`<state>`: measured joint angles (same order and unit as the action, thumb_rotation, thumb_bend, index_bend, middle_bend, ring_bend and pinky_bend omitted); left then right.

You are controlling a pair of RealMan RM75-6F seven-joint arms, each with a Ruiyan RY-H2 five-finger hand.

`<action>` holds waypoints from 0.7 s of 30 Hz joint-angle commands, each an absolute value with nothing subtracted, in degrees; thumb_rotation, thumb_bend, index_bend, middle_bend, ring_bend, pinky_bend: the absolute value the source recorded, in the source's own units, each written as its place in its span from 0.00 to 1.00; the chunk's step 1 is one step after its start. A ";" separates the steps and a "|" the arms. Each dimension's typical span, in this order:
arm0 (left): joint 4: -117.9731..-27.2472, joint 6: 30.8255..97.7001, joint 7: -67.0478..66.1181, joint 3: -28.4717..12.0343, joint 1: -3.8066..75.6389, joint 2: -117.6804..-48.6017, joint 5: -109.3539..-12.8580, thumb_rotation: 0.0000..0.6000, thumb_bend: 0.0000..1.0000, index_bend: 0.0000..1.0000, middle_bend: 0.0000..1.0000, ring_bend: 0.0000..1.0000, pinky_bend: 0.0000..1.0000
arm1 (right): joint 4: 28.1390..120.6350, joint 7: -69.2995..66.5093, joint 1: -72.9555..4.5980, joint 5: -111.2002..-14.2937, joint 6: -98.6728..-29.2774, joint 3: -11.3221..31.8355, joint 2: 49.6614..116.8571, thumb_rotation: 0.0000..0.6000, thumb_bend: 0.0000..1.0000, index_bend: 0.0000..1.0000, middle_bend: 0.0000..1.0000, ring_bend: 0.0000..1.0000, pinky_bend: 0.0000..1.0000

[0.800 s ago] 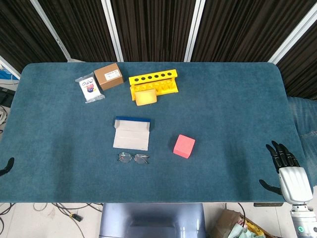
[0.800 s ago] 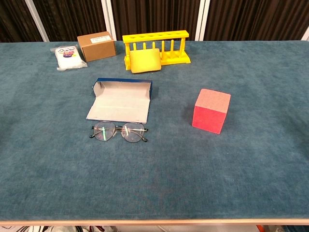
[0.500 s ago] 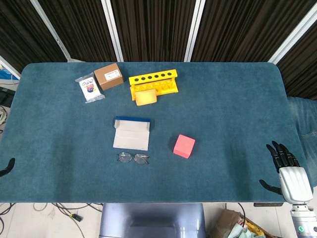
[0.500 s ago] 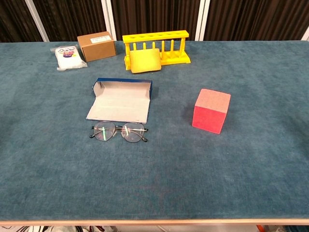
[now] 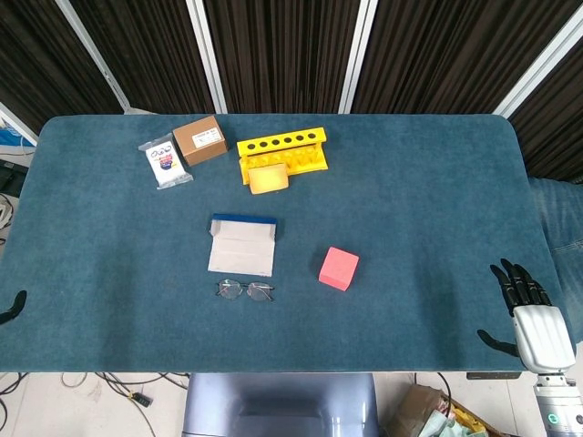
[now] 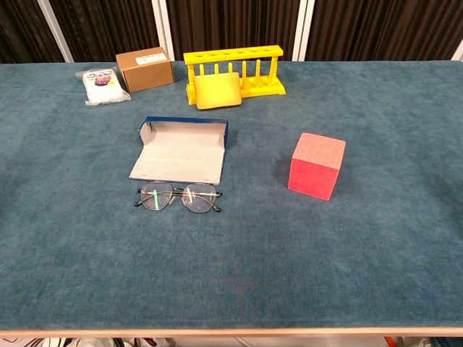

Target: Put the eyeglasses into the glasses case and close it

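Eyeglasses: I see the eyeglasses (image 6: 178, 196) lying flat on the counter (image 6: 376, 238), lenses up, just in front of the case and untouched by either hand.
Glasses case: the glasses case (image 6: 181, 148) lies open, its grey lid flap spread toward me and its blue trough on the far side; nothing is in it.
Right hand: my right hand (image 5: 533, 319) sits off the near right corner of the counter in the head view, fingers apart and pointing away from me, holding nothing, well apart from the eyeglasses.
Left hand: only a dark fingertip of my left hand (image 5: 13, 306) shows at the left edge of the head view; I cannot tell whether it is spread or curled.
Pink cube: a pink cube (image 6: 317, 165) stands to the right of the case, apart from it.
Far row: a yellow rack (image 6: 233, 69) with a yellow block (image 6: 213, 92) leaning against its front, a brown box (image 6: 145, 69) and a white packet (image 6: 101, 85) sit along the far side.
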<state>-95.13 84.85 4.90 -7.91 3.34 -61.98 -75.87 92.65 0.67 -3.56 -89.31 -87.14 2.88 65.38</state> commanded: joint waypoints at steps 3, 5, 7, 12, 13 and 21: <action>-94.88 84.65 4.90 -7.91 3.57 -62.34 -75.99 1.00 0.30 0.02 0.00 0.00 0.00 | 92.84 0.81 -3.53 -88.84 -86.93 2.95 65.41 1.00 0.00 0.00 0.00 0.00 0.18; -94.65 83.23 3.64 -7.61 4.52 -62.52 -76.46 1.00 0.30 0.03 0.00 0.00 0.00 | 93.34 0.61 -3.38 -87.85 -86.76 3.20 65.37 1.00 0.00 0.00 0.00 0.00 0.18; -96.27 81.52 3.03 -7.76 5.81 -61.59 -77.01 1.00 0.30 0.04 0.00 0.00 0.00 | 93.48 0.20 -3.48 -87.74 -86.43 3.18 65.16 1.00 0.00 0.00 0.00 0.00 0.18; -102.27 75.29 0.03 -9.45 10.77 -57.85 -77.01 1.00 0.30 0.08 0.00 0.00 0.00 | 93.45 -0.01 -3.78 -88.02 -85.96 3.08 65.02 1.00 0.00 0.00 0.00 0.00 0.18; -103.67 73.39 -1.60 -10.02 12.46 -57.02 -76.97 1.00 0.30 0.08 0.00 0.00 0.00 | 93.41 -0.01 -3.78 -88.20 -86.01 3.02 65.01 1.00 0.00 0.00 0.00 0.00 0.18; -112.90 58.80 -13.99 -14.22 25.22 -56.25 -64.82 1.00 0.29 0.21 0.00 0.00 0.00 | 93.45 0.01 -3.74 -88.02 -85.91 2.97 65.00 1.00 0.00 0.00 0.00 0.00 0.18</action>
<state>-109.81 63.98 -10.23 -12.33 20.35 -56.15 -70.49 93.44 0.00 -3.73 -88.04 -85.93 2.98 65.00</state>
